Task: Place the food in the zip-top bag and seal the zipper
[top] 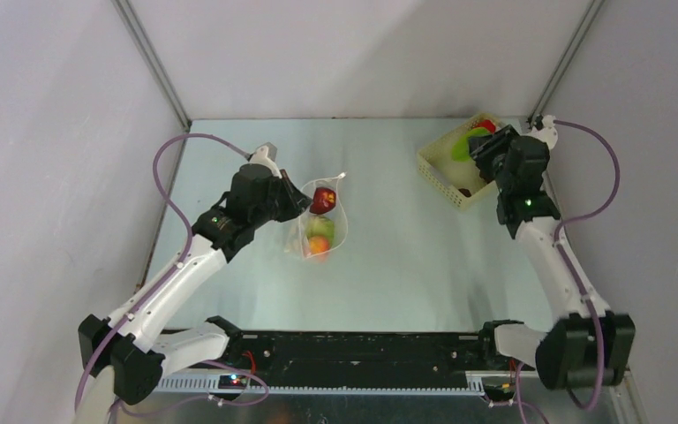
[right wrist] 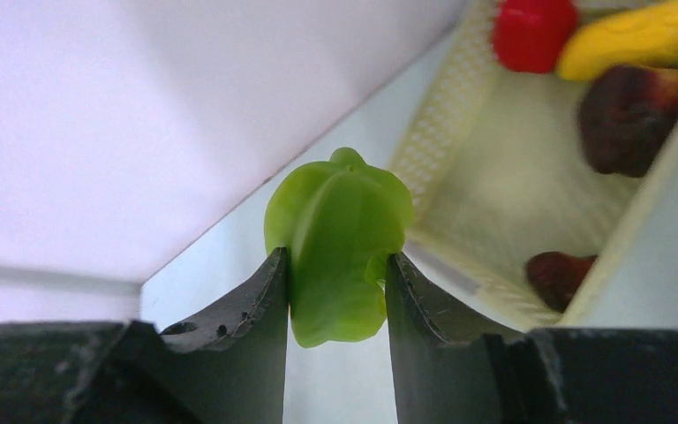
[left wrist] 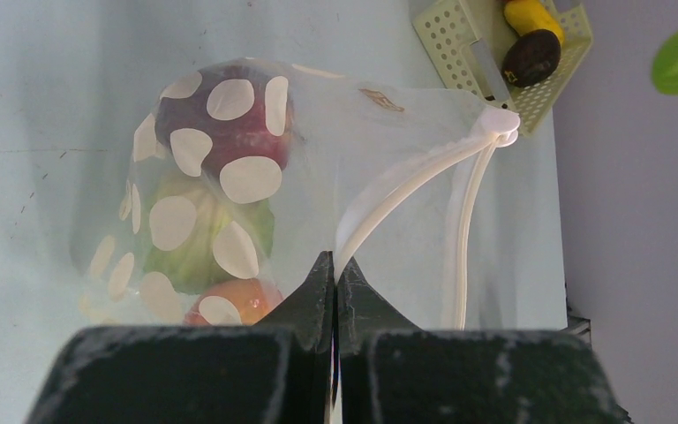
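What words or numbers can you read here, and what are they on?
No words or numbers can be read.
The zip-top bag has a small brown mark near its top edge, too small and blurred to read.
Its white dots are just a pattern.

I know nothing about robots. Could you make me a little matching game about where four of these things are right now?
Things:
1. green food
2. zip-top bag
3. yellow food
4. orange food

Places:
A. lying in the basket
B. pinched by the left hand
C. inside the zip-top bag
D. held by the right hand

Pairs: 1-D, 2-B, 3-A, 4-C
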{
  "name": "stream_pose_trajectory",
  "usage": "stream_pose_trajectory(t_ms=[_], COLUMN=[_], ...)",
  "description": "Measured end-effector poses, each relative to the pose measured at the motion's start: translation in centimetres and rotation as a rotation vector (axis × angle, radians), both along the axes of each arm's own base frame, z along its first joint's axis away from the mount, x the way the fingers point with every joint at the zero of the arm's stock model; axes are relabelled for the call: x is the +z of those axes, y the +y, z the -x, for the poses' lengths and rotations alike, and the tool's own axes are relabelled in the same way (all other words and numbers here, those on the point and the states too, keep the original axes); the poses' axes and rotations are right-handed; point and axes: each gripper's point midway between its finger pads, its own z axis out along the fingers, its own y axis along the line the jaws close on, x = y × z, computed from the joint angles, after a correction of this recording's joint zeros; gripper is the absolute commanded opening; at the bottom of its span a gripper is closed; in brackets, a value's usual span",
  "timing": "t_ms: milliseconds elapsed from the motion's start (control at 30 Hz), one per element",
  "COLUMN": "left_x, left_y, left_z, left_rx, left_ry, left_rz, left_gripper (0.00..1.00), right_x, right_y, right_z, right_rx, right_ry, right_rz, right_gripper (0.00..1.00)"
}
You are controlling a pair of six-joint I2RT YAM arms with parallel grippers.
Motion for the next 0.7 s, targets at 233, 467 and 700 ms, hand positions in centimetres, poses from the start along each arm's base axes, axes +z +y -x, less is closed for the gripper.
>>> stream_pose_trajectory(t_ms=[233, 467, 700], left_x=[-0.2, -0.5, -0.4], left_y=[0.1, 0.3, 0.4], left_z=[0.1, 0.2, 0.3], left_rx=[0.000, 0.009, 0.008], left_ry=[0.007, 0.017, 0.015], left_rz=[-0.005, -0.019, -0.018], left_gripper=[0.00, 0.00, 0.00], right_x=[6.4, 6.7, 4.5], right_y=[10.2, 22.3, 29.5], right_z=[7.1, 16.0, 19.3], right_rx=[0.321, 0.748, 0.966], right_ry=[-0.181, -0.239, -0.221], right_rz=[0.048, 0.065, 0.095], right_gripper=[0.25, 0.25, 0.25])
